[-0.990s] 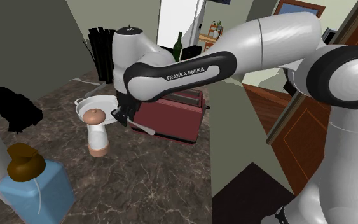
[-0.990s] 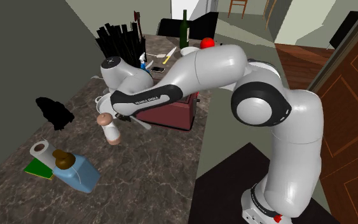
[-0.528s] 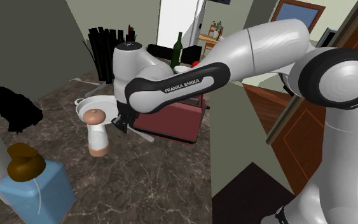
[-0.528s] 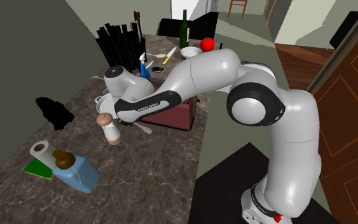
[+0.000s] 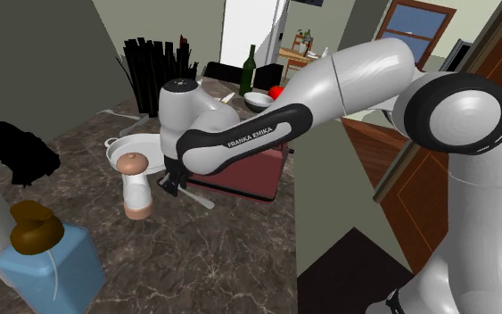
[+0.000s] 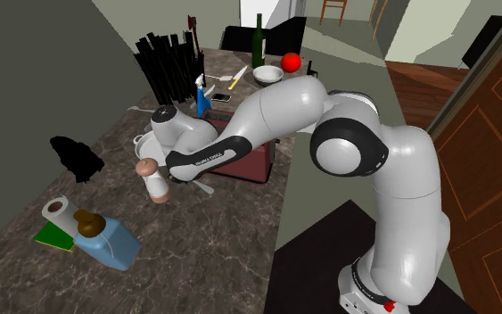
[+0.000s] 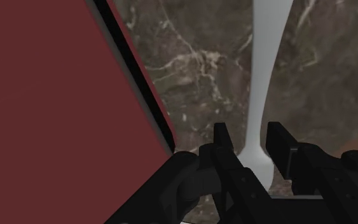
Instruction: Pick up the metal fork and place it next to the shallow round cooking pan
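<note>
Presently: claw (image 7: 250, 137) — black, fingers parted, straddling without clasping the pale, slim fork (image 7: 260, 76), which lies flat on the veined brown marble surface (image 7: 203, 63) beside a smooth maroon box (image 7: 44, 95) — shallow round white pan (image 5: 124, 153) near.

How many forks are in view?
1. The fork lies on the marble counter beside the dark red toaster, with the open gripper straddling it. The arm may hide others.
</note>
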{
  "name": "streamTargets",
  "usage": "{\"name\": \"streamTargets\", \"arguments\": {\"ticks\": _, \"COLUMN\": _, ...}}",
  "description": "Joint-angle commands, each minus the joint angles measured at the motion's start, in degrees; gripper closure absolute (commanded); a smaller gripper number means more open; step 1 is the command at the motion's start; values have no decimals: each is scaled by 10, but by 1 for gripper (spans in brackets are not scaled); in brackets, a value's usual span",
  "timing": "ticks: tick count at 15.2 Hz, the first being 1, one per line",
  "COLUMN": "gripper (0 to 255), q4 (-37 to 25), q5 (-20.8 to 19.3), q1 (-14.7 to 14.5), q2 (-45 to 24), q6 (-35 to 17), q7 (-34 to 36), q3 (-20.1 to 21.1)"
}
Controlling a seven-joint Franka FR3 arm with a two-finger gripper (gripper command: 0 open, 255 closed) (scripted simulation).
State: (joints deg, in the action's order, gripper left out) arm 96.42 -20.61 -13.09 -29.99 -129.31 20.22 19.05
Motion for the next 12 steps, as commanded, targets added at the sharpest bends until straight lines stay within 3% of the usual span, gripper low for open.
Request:
{"name": "streamTargets", "arguments": {"ticks": 1, "gripper": 255, "q4": 3, "q5": -2, "q1": 0, "q2": -2, "q6": -4, "q7": 2, "q3": -2}}
{"name": "streamTargets", "arguments": {"ticks": 7, "gripper": 255, "q4": 3, "q5": -2, "q1": 0, "q2": -3, "q6": -4, "q7": 2, "q3": -1}}
{"name": "streamTargets", "arguments": {"ticks": 8, "gripper": 0, "q4": 4, "q5": -2, "q1": 0, "q2": -2, "q6": -5, "q7": 2, "q3": -2}}
{"name": "streamTargets", "arguments": {"ticks": 12, "gripper": 0, "q4": 4, "q5": -2, "q1": 1, "q2": -2, "q6": -5, "q7": 2, "q3": -1}}
